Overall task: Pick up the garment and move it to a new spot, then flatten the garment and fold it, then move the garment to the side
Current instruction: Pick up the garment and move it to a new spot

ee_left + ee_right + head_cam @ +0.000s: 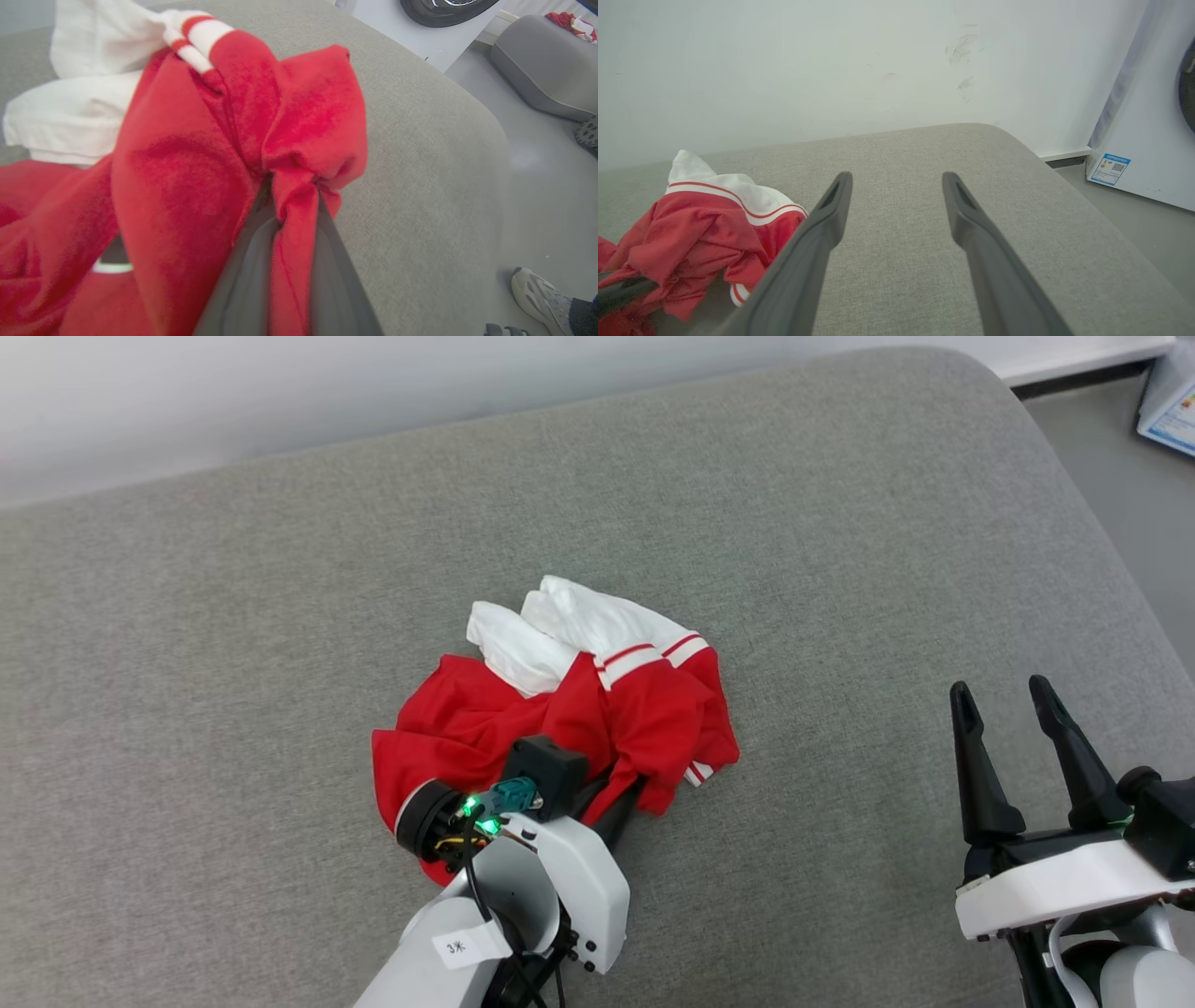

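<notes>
L gripper (pixel 290 210) is closed to a narrow gap on a thin pinch of red cloth from the garment (pixel 467 733). In the L wrist view the fold is bunched between its two fingers. R gripper (pixel 1001 689) is wide open w/ nothing in it, well apart from the heap on the right.

The garment sits crumpled approx mid-cushion: red body in a mound, white sleeves (pixel 523 653) w/ striped trim on the far side, red cloth close around the L wrist. Most of it looks to rest on the grey cushion (pixel 233 616). The pinched part is already lifted off.

Risks, as I judge them:
- **Weak grip:** the hold is on one small fold, prob. few layers. On a lift it could slide out, or the heap could hang twisted and make flattening harder.
- **Snagging:** cloth next to the wrist and camera housing could catch as the arm moves.
- **Dropping off the edge:** the cushion curves away on the right w/ floor (pixel 551 186) below and a person's shoe (pixel 537 291) near it. A swing too far that way could drop the garment off the side.
</notes>
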You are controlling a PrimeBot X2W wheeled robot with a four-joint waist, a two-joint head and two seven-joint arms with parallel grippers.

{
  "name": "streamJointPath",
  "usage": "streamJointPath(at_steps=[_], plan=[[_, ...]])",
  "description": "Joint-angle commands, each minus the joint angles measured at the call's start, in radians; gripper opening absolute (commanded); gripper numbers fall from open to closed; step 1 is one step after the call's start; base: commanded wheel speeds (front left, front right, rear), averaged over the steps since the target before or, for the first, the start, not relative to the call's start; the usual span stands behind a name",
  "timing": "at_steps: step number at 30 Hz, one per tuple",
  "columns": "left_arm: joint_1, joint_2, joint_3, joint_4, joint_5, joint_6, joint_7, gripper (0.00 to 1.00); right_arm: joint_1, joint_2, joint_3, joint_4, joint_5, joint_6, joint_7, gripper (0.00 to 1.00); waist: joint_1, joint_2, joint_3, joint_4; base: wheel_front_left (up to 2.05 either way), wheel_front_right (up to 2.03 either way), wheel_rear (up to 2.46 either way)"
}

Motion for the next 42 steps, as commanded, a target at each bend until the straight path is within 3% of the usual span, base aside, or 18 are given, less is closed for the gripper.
streamJointPath(at_steps=[1,4,5,7,15,23,35,42], plan=[[0.011,0.006,-0.006,0.008,-0.014,-0.002,-0.008,0.00,-0.010,0.003,0.003,0.009,0.003,-0.001,-0.009,1.00,-0.0001,0.0000,0.017,-0.014,0.00,0.00,0.00],[0.017,0.011,-0.019,0.024,-0.017,-0.003,-0.020,0.00,-0.015,0.003,0.002,0.023,0.007,-0.001,-0.019,1.00,-0.0001,0.0000,0.020,-0.011,0.00,0.00,0.00],[0.018,0.012,-0.022,0.028,-0.019,-0.003,-0.026,0.13,-0.017,0.003,0.000,0.028,0.008,-0.001,-0.022,1.00,-0.0001,0.0000,0.018,-0.006,0.00,0.00,0.00],[0.021,0.010,-0.024,0.032,-0.027,-0.003,-0.043,1.00,-0.020,0.003,0.000,0.039,0.004,-0.001,-0.022,1.00,-0.0001,0.0000,0.005,0.008,0.00,0.00,0.00],[0.047,0.006,-0.002,0.011,-0.023,0.025,-0.190,1.00,0.002,0.003,0.007,0.049,-0.041,-0.001,0.008,1.00,-0.0001,0.0000,-0.092,0.084,0.00,0.00,0.00],[0.087,0.009,0.060,-0.002,-0.012,0.104,-0.357,1.00,0.045,0.003,0.006,0.015,-0.060,-0.001,0.053,1.00,-0.0001,0.0000,-0.167,0.188,0.00,0.00,0.00],[0.184,0.093,0.206,-0.009,-0.023,0.213,-0.424,1.00,0.112,0.002,0.013,-0.012,-0.053,-0.001,0.088,1.00,-0.0001,0.0000,-0.253,0.294,0.00,0.00,0.00],[0.268,0.151,0.249,-0.054,-0.025,0.232,-0.429,1.00,0.159,0.002,0.000,-0.028,-0.041,-0.001,0.102,1.00,-0.0001,0.0000,-0.282,0.310,0.00,0.00,0.00]])
